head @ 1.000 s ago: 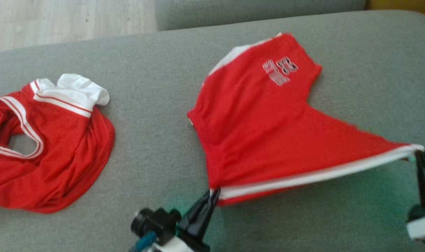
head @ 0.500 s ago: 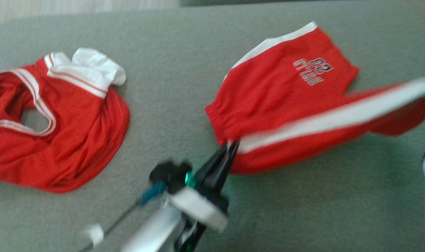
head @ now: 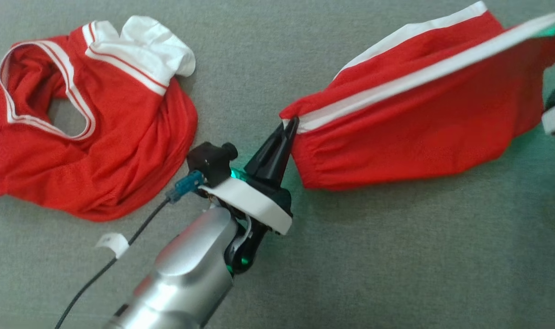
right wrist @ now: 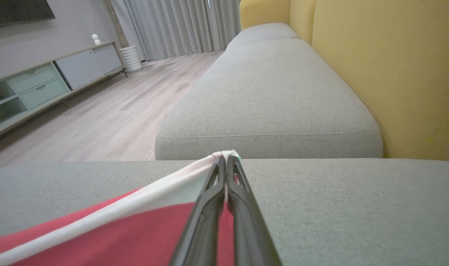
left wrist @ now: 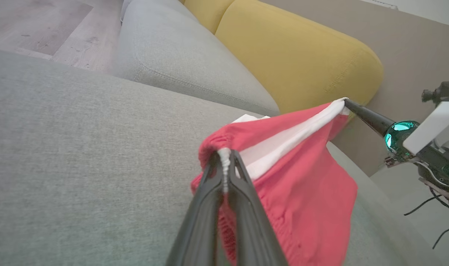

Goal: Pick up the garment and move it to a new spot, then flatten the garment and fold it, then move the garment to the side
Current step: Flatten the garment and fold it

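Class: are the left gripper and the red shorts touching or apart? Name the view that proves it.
Touching. The left wrist view shows the left gripper shut on the red shorts at their white stripe.

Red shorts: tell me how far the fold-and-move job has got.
Done: the red shorts sit apart from the red jersey on the grey cushion. In hand: the left pincer and right pincer are each shut on one end of the white-striped side, holding it raised and taut, seemingly mid-fold. Left: lay that side down, let go, then move the shorts aside.
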`<state>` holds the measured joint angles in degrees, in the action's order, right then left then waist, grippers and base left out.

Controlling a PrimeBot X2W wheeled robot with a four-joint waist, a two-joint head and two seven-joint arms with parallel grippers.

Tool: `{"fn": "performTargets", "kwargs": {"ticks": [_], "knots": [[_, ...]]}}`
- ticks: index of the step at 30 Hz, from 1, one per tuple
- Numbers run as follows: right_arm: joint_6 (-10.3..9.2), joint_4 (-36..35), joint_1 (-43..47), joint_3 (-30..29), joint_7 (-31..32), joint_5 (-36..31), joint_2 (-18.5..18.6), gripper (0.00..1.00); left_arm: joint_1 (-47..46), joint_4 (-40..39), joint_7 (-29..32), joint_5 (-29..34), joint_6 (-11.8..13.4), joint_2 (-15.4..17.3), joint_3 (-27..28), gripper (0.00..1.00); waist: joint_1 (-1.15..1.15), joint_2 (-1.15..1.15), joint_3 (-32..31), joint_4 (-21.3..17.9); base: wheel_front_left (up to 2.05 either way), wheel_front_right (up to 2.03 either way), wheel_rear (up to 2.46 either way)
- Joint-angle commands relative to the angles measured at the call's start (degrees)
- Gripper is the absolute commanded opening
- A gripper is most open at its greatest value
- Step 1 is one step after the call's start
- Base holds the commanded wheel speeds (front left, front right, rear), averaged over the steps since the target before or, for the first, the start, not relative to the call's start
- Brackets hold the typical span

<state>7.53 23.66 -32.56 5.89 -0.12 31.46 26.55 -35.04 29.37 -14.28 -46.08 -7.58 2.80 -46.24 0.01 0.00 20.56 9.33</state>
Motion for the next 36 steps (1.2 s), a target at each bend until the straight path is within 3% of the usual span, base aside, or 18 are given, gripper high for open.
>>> {"fn": "performTargets", "kwargs": {"ticks": [1,12,13,14,15,18,25,28,35,36], "knots": [[-0.04,0.78,-3.31,2.5,-0.86,0.37,2.4,0.0,-2.58,-0.86,-0.65,-0.71,0.09,0.13,1.87,0.0,-0.01,0.0,1.23,0.82,0.0,0.0,0.0],[-0.04,14.23,-16.7,15.67,-1.69,2.44,3.76,0.0,-5.79,-3.06,-0.71,-2.2,1.74,0.09,2.17,0.0,-0.01,0.0,4.75,2.84,0.0,0.0,0.0],[-0.04,15.15,-17.36,16.5,-2.2,2.89,3.64,0.24,-5.9,-3.22,-0.71,-2.23,2.15,0.09,2.24,0.27,-0.01,0.0,4.89,2.89,0.0,0.0,0.0],[-0.04,15.99,-17.81,17.25,-2.7,3.36,3.51,0.85,-5.9,-3.48,-0.71,-2.35,2.49,0.09,2.3,0.76,-0.01,0.0,4.98,2.93,0.0,0.0,0.0],[-0.04,16.69,-18.12,17.81,-3.41,4.03,3.37,1.0,-5.82,-3.9,-0.71,-2.42,2.98,0.09,2.48,1.0,-0.01,0.0,5.06,2.97,0.0,0.0,0.0],[-0.04,18.03,-17.87,19.35,-6.04,5.56,3.63,1.0,-5.14,-5.52,-0.71,-1.39,5.04,0.09,3.04,1.0,-0.01,0.0,5.14,3.03,0.0,0.0,0.0],[-0.04,18.45,-13.02,21.44,-9.74,9.9,5.48,1.0,0.92,-14.73,-0.72,12.41,16.01,0.09,7.95,1.0,-0.01,0.0,5.35,2.94,0.0,0.0,0.0],[-0.04,19.79,-12.37,21.75,-9.41,11.03,6.79,1.0,4.74,-19.29,-0.72,17.96,19.59,0.09,9.34,1.0,-0.01,0.0,5.67,3.59,0.0,0.0,0.0],[-0.04,25.29,-10.82,23.88,-3.16,14.4,7.7,1.0,12.6,-25.73,-0.72,25.93,23.15,0.08,9.73,1.0,-0.01,0.0,4.65,6.59,0.0,0.0,0.0],[-0.04,25.52,-10.23,24.31,-1.85,15.52,7.64,0.84,13.45,-26.13,-0.72,26.69,23.36,0.08,9.74,1.0,-0.01,0.0,4.33,6.96,0.0,0.0,0.0]]}}
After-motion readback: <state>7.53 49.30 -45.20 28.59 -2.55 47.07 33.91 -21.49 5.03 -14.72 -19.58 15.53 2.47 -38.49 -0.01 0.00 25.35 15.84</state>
